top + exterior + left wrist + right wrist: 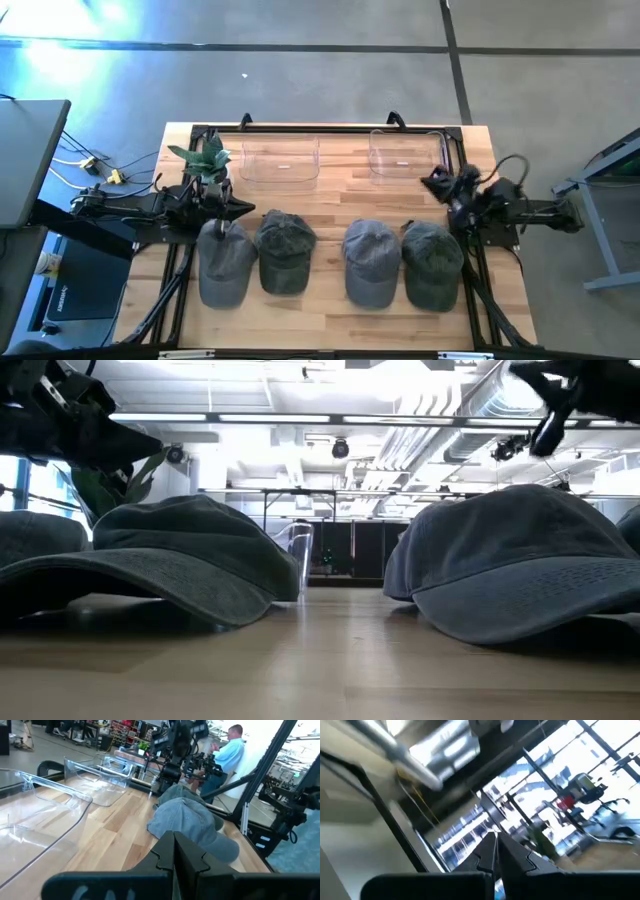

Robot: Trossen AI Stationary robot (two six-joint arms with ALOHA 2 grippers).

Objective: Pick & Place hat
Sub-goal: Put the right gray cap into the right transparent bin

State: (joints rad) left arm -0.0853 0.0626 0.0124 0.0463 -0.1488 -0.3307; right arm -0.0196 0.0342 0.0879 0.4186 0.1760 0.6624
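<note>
I see four hats in a row across the near half of the table (330, 310): a grey hat (223, 262) far left, a green hat (285, 253), another grey one (370, 262) and another green one (432, 262). Two clear bins (282, 160) sit at the far edge. My left pincer (238, 208) hovers together just beyond the leftmost hat; my right pincer (432, 184), also together, hangs near the right bin, holding nothing.
</note>
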